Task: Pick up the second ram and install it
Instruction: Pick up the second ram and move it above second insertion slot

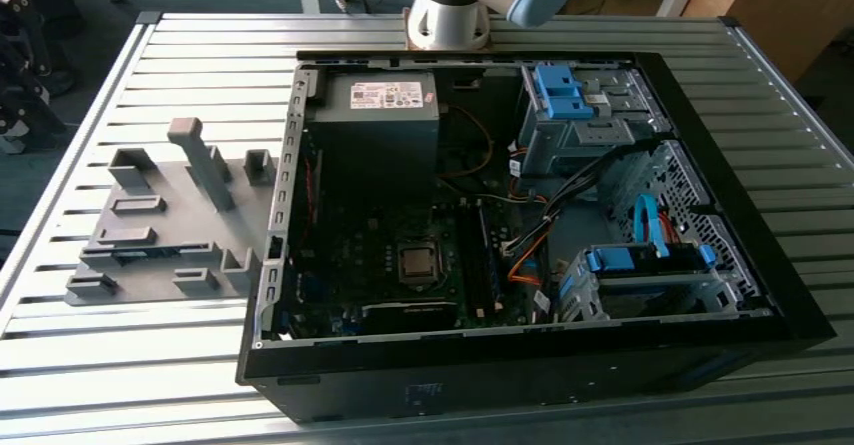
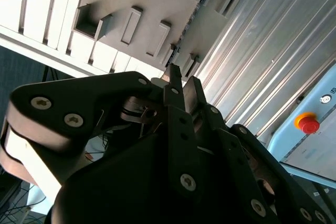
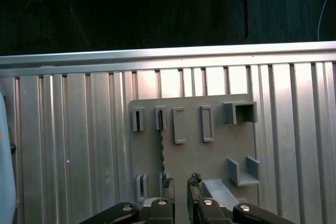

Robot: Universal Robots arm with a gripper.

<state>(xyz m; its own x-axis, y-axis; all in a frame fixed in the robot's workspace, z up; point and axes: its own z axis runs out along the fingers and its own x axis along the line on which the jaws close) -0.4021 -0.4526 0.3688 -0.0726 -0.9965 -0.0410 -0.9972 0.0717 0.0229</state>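
The second ram (image 3: 161,153) shows in the first wrist view as a thin dark strip standing on edge in two slots of the grey fixture plate (image 3: 210,156). My gripper (image 3: 181,182) hangs well above that plate. Its two dark fingertips (image 3: 168,185) stand a small gap apart with nothing between them, and the ram's near end lies just beside them in the picture. In the second wrist view the gripper (image 2: 184,81) points at the same plate (image 2: 152,3) from above. The open computer case (image 1: 534,215) lies on the table at the exterior view's right of the plate (image 1: 160,225).
The ribbed metal table (image 1: 134,365) carries the plate and case. Several grey blocks and an upright post (image 1: 200,160) rise from the plate. Inside the case are a power supply (image 1: 380,95), blue drive cages (image 1: 641,265), cables and the motherboard (image 1: 400,265). The arm's base (image 1: 447,15) stands behind the case.
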